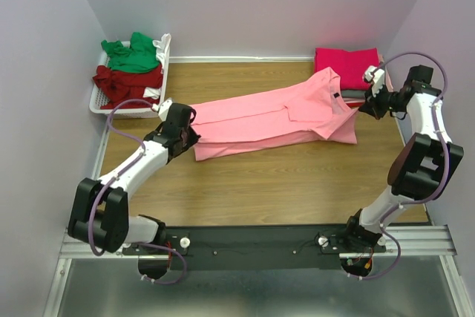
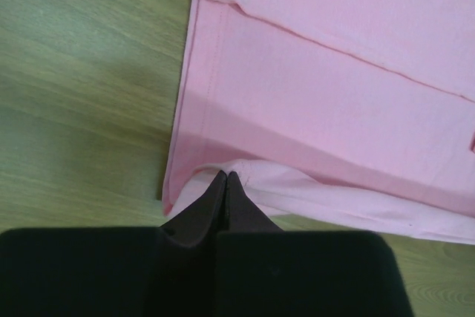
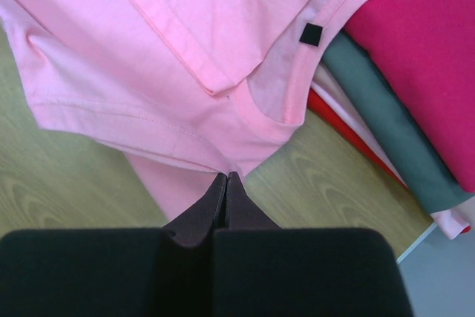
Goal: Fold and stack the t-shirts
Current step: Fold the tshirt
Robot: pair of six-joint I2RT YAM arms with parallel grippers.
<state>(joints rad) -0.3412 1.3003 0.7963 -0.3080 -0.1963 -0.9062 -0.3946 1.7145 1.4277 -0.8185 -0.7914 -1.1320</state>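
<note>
Stretching across the wooden worktop (image 1: 282,191), the light pink t-shirt (image 1: 274,116) lies folded lengthwise. Its hem end points to the left and its collar to the right. The left fingers (image 2: 226,183) are pressed fully together on the near corner of the hem, pinching a paler inner layer of the cloth that curls up from the wood. The right fingers (image 3: 225,182) are likewise closed tight, nipping the near edge of the same shirt just below the collar, close to the dark neck label (image 3: 312,33).

Just beyond the collar, at the far right corner, sits a folded stack. The magenta t-shirt (image 1: 346,61) is on top, the grey t-shirt (image 3: 386,131) is under it, and a red edge (image 3: 338,125) shows lower still. The pink collar overlaps that stack.

At the far left stands a white slotted basket (image 1: 100,102), with a crumpled green t-shirt (image 1: 133,56) behind a dark red t-shirt (image 1: 126,81) heaped in it, well apart from the pink one.
</note>
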